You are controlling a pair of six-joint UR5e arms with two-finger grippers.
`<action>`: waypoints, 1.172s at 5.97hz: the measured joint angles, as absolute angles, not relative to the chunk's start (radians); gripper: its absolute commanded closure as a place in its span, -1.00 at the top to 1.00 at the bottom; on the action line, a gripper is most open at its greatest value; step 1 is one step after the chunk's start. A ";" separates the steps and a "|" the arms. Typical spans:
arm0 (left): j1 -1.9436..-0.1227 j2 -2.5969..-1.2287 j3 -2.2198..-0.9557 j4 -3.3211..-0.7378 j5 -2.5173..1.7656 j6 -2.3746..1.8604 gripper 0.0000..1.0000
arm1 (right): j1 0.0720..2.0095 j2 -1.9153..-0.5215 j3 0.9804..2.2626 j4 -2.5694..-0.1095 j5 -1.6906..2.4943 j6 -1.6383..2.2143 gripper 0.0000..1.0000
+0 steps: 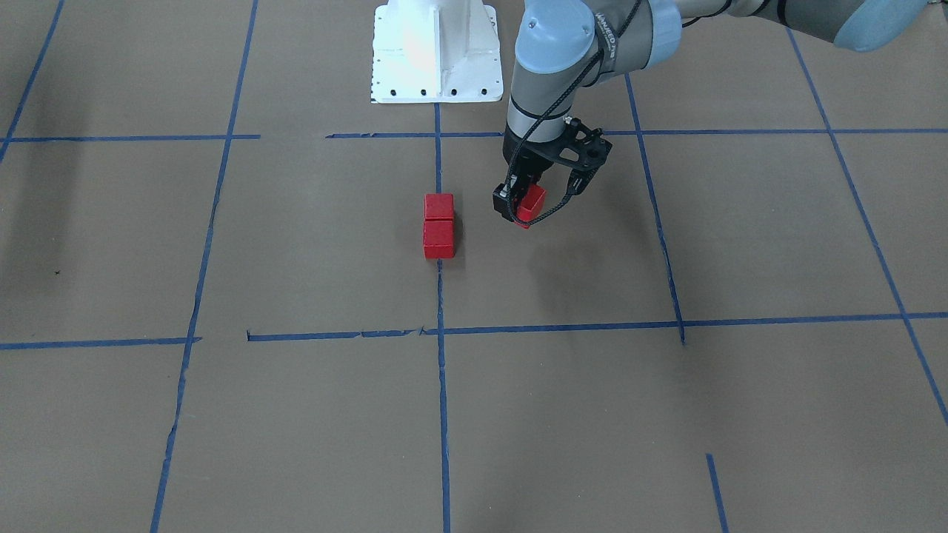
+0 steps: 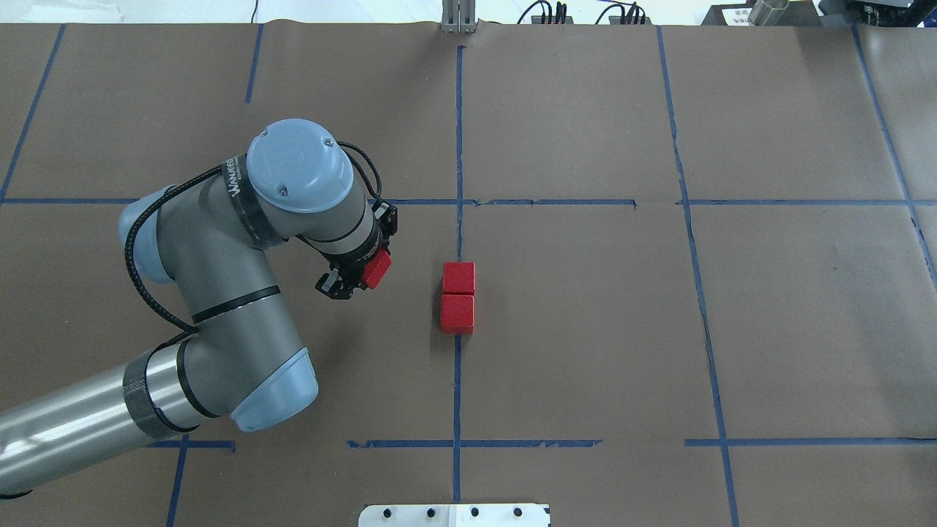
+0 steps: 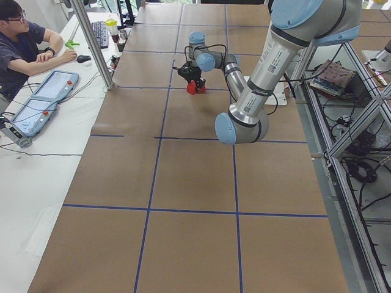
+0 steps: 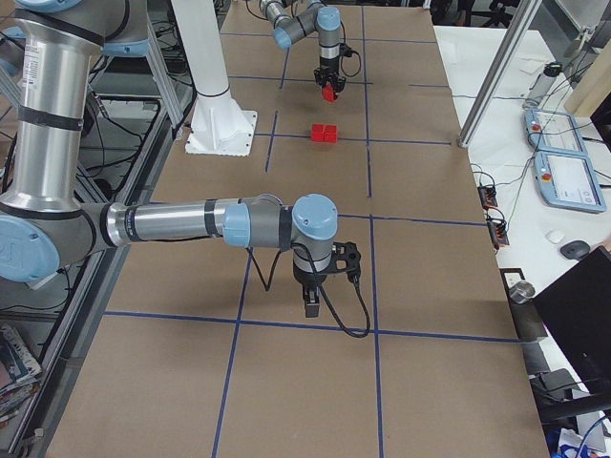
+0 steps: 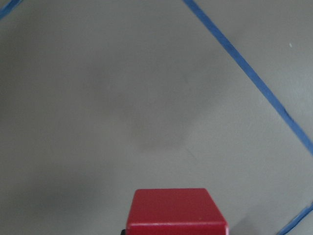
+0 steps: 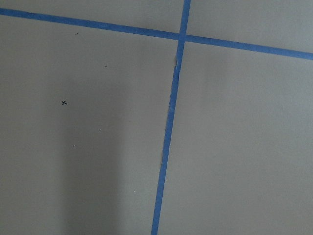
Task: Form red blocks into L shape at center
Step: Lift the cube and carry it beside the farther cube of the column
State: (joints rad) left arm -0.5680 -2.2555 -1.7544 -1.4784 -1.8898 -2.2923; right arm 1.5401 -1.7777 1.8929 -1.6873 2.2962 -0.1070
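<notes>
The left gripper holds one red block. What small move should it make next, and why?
Probably carry the held block in the left gripper sideways toward the two red blocks, which touch in a line at centre, and stop beside an end block. An L needs it there.

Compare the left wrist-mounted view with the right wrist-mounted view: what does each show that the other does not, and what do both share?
Only the left wrist-mounted view shows a red block, cut off by its bottom edge, with a faint shadow on the surface beyond it. Only the right wrist-mounted view shows a crossing of two blue tape lines and a small black x mark. Both share the brown paper and blue tape. Neither shows the other two red blocks.
</notes>
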 measured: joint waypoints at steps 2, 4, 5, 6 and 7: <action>-0.592 -2.332 -1.604 -1.544 -1.882 -2.664 -0.50 | 1.540 -1.778 1.893 -1.686 2.296 -0.107 1.00; -0.595 -2.397 -1.459 -1.620 -1.882 -2.762 -0.50 | 1.540 -1.778 1.892 -1.686 2.296 -0.109 1.00; -0.590 -2.405 -1.438 -1.628 -1.884 -2.756 -0.50 | 1.540 -1.778 1.892 -1.686 2.296 -0.108 1.00; -0.572 -2.404 -1.434 -1.631 -1.884 -2.747 -0.49 | 1.540 -1.778 1.890 -1.686 2.295 -0.108 1.00; -0.549 -2.402 -1.435 -1.632 -1.884 -2.745 -0.48 | 1.540 -1.778 1.889 -1.686 2.295 -0.109 1.00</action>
